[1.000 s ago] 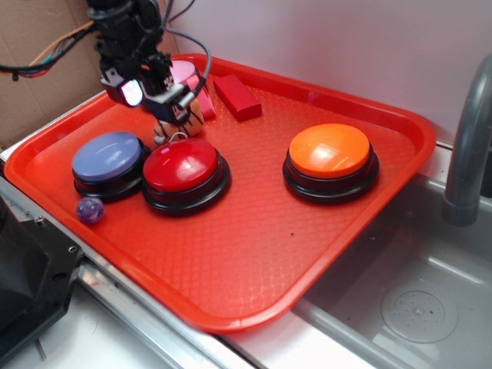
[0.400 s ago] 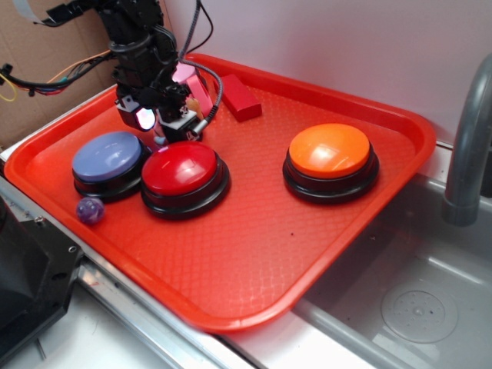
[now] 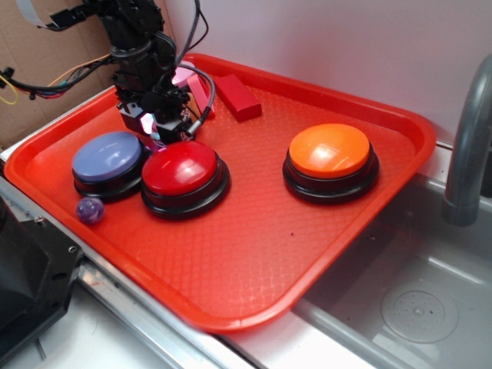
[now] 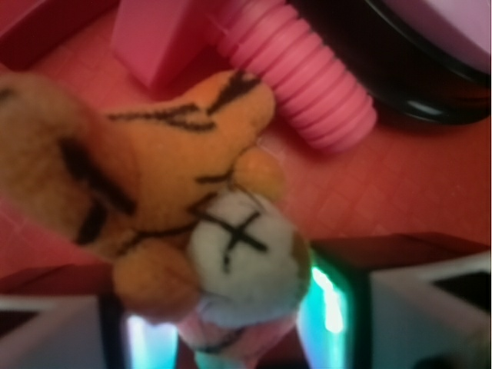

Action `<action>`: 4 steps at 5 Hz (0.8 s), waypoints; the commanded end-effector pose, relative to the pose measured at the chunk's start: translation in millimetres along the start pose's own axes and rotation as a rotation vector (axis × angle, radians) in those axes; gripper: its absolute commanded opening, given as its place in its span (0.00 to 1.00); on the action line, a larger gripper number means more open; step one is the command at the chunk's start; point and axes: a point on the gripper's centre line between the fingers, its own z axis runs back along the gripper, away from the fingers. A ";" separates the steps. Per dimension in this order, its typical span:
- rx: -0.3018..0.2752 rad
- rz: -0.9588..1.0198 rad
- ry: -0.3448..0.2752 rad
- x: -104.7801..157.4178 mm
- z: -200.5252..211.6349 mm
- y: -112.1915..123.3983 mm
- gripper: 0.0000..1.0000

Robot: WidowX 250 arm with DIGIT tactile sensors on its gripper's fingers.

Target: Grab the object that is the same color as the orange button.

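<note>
Now I'm watching the wrist view: gripper (image 4: 231,338) jaws spread, straddling the tiger (image 4: 177,207), not yet pinching it. Tiger is lying on the tray (image 3: 254,254) beside the pink piece (image 4: 307,77), behind the red button (image 3: 183,171). Orange button (image 3: 330,154) is sitting well apart, matching its colour.

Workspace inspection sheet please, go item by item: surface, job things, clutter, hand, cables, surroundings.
Surface: red tray, beside a metal sink.
Job things: plush tiger lying by the hand; orange button at right.
Clutter: red button, blue button, purple ball, red block, pink ribbed piece.
Hand: hand low over the tiger; grip cannot be judged.
Cables: wire bundle behind the arm.
Surroundings: cardboard, grey faucet.
</note>
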 end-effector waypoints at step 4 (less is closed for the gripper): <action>-0.016 -0.209 -0.033 -10.9 107.3 -20.8 0.10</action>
